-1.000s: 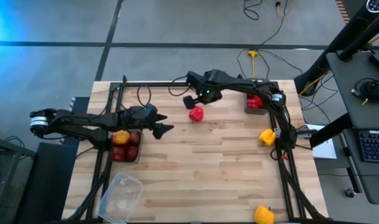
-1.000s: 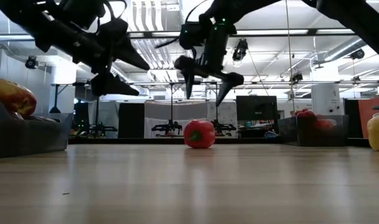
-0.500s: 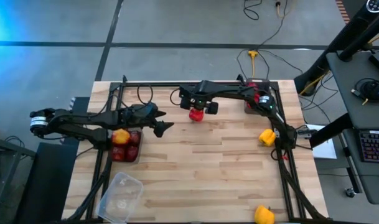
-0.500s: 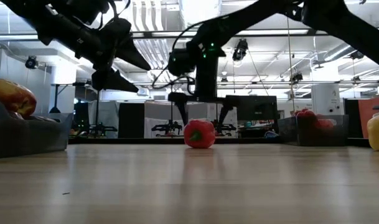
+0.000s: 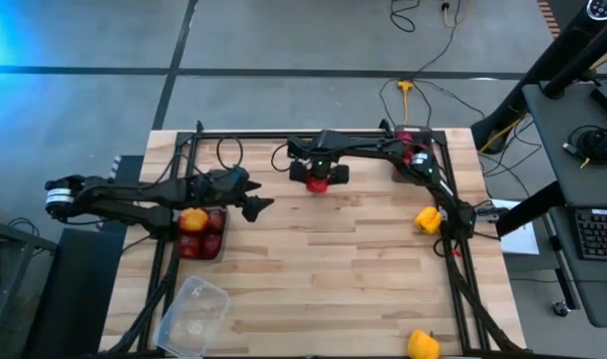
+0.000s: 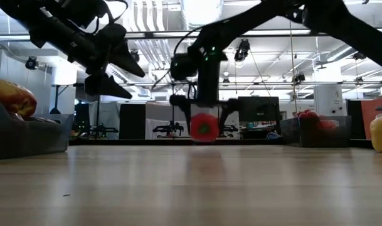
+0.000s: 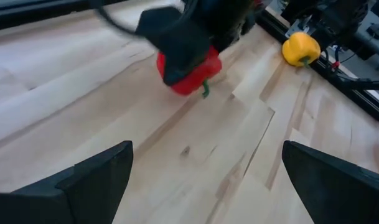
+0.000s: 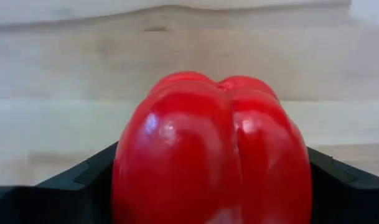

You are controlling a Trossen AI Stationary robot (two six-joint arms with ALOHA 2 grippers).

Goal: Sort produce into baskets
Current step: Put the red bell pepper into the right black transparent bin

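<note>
Nearest the front edge, seen from above: a clear plastic tub (image 5: 191, 317) at the left corner and a yellow pepper (image 5: 422, 344) at the right corner, both well apart from the arms, apparently unsorted stock and its waiting bin. Farther in, on the left, a dark grey tray (image 5: 199, 235) packed with maroon and yellow-orange produce, likely sorted by colour. Hovering just beyond that tray, above bare wood: the left gripper (image 5: 261, 206), fingers spread wide and empty, seemingly waiting. On the right, near the frame rail, a second yellow pepper (image 5: 428, 219). Farther back, mid-table: the right gripper (image 5: 319, 176), clamped on a red pepper (image 8: 211, 152), fingers pressing both flanks, pepper filling the gap between them. In the low view, red pepper (image 6: 204, 127) apparently lifted just clear of the boards, probably bound for the far-right tray (image 5: 408, 168), already holding red ones.
</note>
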